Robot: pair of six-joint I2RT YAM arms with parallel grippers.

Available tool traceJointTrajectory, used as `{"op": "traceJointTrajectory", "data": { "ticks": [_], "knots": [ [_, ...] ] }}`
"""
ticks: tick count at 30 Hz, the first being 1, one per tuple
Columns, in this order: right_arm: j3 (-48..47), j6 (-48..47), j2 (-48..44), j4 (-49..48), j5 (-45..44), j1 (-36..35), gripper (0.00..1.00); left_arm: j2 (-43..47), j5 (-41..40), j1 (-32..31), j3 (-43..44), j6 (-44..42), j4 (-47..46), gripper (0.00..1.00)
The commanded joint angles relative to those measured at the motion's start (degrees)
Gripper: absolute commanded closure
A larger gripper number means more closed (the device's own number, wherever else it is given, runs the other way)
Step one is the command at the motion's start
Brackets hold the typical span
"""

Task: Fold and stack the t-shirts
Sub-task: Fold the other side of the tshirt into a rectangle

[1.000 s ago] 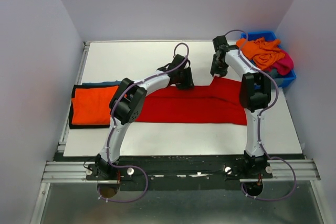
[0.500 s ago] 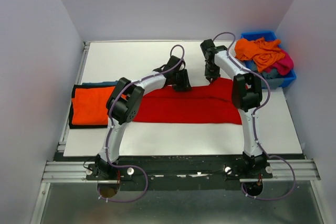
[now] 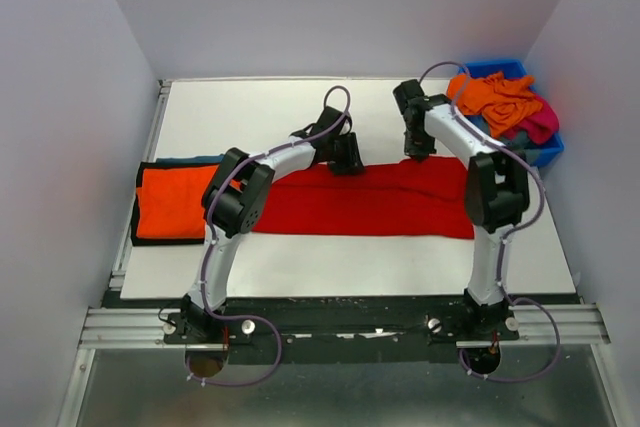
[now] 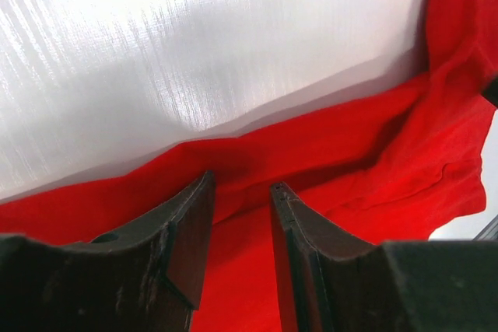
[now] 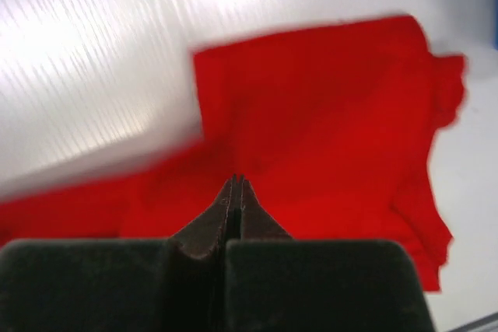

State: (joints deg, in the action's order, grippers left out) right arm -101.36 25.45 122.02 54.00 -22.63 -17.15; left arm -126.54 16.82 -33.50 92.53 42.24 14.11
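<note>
The large red t-shirt [image 3: 380, 202] lies in a long folded band across the middle of the table. My left gripper [image 3: 347, 159] hovers at its far edge, open. In the left wrist view red cloth [image 4: 350, 153] shows through the gap of that gripper [image 4: 241, 192]. My right gripper [image 3: 417, 150] is over the shirt's far right part. It is shut [image 5: 237, 180], with no cloth visible between its tips and the red shirt [image 5: 327, 114] beneath them. A folded orange t-shirt [image 3: 175, 202] tops a stack at the left, where a teal-blue edge [image 3: 190, 159] peeks out.
A blue bin [image 3: 548, 150] at the far right corner holds a crumpled orange shirt [image 3: 495, 97] and a magenta one [image 3: 543, 122]. White table [image 3: 260, 117] stretches behind the red shirt. Walls enclose the left, back and right sides.
The right gripper has shut, swinging left and then back right over the shirt's far edge. The raised flap at the shirt's right end now lies flat. The left gripper shifted slightly left.
</note>
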Motion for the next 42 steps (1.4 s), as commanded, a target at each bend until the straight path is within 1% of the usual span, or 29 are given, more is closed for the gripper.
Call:
{"op": "traceJointTrajectory", "data": {
  "ticks": [1,4,8,9,10,11,12,14,16,20,22,25,27,30,34,39,42],
  "knots": [
    [10.7,0.1,-13.6,-5.5,-1.1,0.1,0.99,-0.4,0.2,-0.3,0.5,-1.5,0.4,0.50],
    [20.2,1.0,-20.5,-9.2,0.9,-0.3,0.99,-0.1,-0.4,-0.8,1.1,-2.3,0.7,0.51],
    [29.9,2.1,-28.4,-13.5,3.8,-0.8,0.99,-0.1,-1.8,-1.5,2.6,-3.5,1.8,0.51],
    [31.9,2.1,-29.7,-14.5,4.3,-0.8,0.94,-0.2,-1.7,-1.6,2.7,-3.7,1.8,0.51],
    [33.1,1.7,-30.4,-15.2,4.0,-0.9,0.84,-0.3,-1.7,-1.7,3.0,-3.8,1.7,0.51],
    [33.3,1.4,-30.5,-15.5,3.2,-0.9,0.65,-0.4,-1.8,-1.7,3.6,-3.8,1.9,0.51],
    [32.9,1.4,-30.3,-15.2,2.1,-0.9,0.59,-0.6,-1.9,-1.8,4.4,-3.8,2.0,0.51],
    [31.5,1.4,-30.2,-14.8,1.7,-0.9,0.59,-1.7,-2.1,-1.9,7.2,-3.8,2.2,0.50],
    [32.1,1.6,-31.9,-16.7,2.6,-0.9,0.59,-3.5,-2.5,-2.1,11.8,-3.9,3.5,0.50],
    [36.8,2.8,-36.7,-21.2,3.0,-0.8,0.59,-11.1,-1.7,-2.8,24.9,-3.0,8.1,0.50],
    [38.9,3.5,-39.4,-23.0,2.6,-0.6,0.59,-15.1,-1.7,-3.2,33.6,-2.3,11.4,0.49],
    [41.3,4.3,-44.2,-25.1,1.6,-0.4,0.58,-20.3,-1.5,-3.9,40.7,0.2,14.5,0.49],
    [42.8,5.0,-47.6,-26.2,0.7,-0.3,0.46,-21.9,-1.4,-4.1,41.4,2.0,14.5,0.47],
    [43.8,5.1,-52.6,-27.2,-0.4,-0.3,0.38,-23.8,0.4,-4.3,41.0,5.1,12.5,0.47],
    [43.1,4.2,-55.6,-26.3,-0.6,-0.2,0.37,-27.3,4.4,-5.3,42.6,9.5,10.0,0.46],
    [43.3,3.6,-57.9,-24.6,-1.4,0.1,0.37,-32.2,7.3,-7.2,48.5,13.1,9.2,0.46],
    [44.2,3.3,-58.8,-24.6,-1.5,0.7,0.37,-33.3,8.5,-7.6,48.9,14.8,7.3,0.48]
  ]
}}
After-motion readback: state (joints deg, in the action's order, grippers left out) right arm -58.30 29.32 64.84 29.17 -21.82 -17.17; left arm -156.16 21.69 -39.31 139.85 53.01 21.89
